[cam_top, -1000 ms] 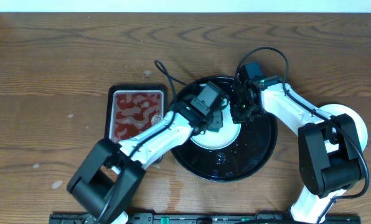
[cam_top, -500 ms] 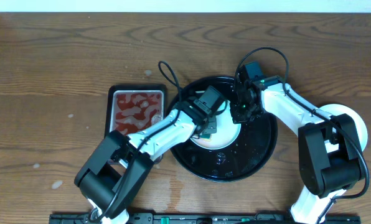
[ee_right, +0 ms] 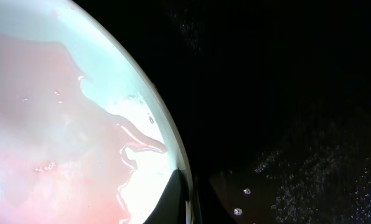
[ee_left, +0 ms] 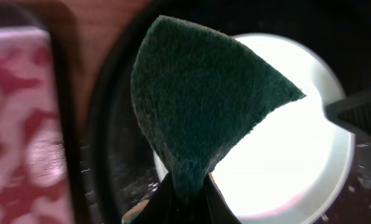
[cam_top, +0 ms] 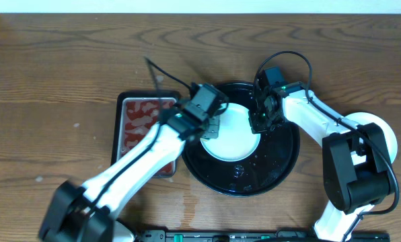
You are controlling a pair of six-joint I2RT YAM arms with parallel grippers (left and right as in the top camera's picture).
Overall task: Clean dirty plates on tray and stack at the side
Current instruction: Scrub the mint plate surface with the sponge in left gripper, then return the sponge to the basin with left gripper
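Plate (cam_top: 237, 140) round, flat, face-up on black tray (cam_top: 276, 168), rim in clenched right gripper (ee_right: 188, 186); left gripper (ee_left: 187, 196) clenched on green sponge (ee_left: 204, 99).

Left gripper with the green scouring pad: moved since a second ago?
Yes: left gripper slid left over the pale round plate toward the black tray's rim.
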